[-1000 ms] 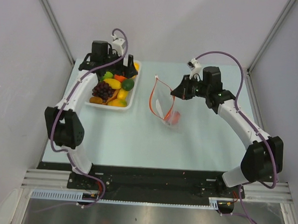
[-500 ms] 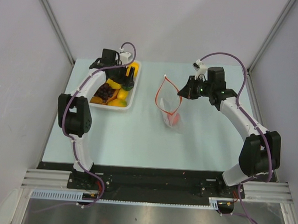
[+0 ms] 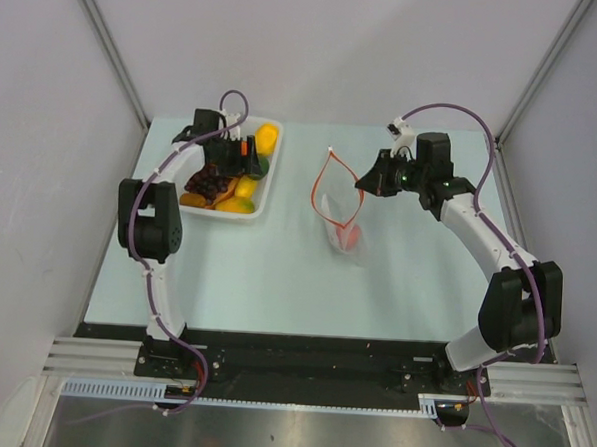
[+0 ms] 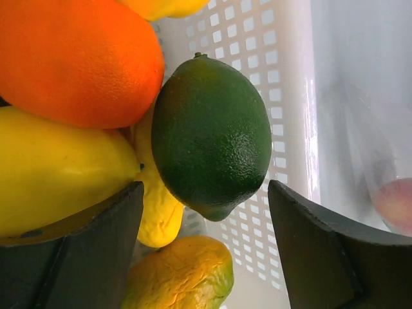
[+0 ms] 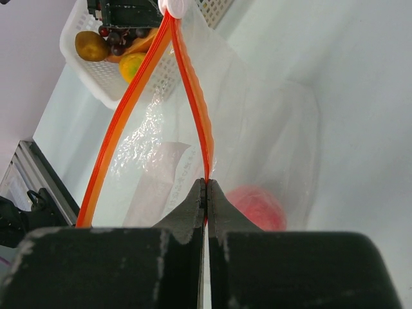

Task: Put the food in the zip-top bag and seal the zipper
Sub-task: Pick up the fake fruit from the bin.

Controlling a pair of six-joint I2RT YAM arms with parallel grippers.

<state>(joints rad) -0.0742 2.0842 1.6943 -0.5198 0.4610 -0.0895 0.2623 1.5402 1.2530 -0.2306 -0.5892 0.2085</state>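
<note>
left fingers point(image 4: 77, 257) open either side of green lime point(image 4: 212, 135), right fingers point(image 5: 183, 222) tight on zipper point(image 5: 195, 109)

The lime point(image 4: 212, 138) sits between the left gripper's point(image 4: 205, 193) parted jaws. An orange point(image 4: 77, 61) and a yellow fruit point(image 4: 58, 170) crowd it on one side; the tray point(image 4: 290, 96) wall stands just beside the other. The right gripper point(image 5: 206, 190) pinches the zipper point(image 5: 122, 122), holding the bag's point(image 5: 257, 116) mouth agape.
</note>
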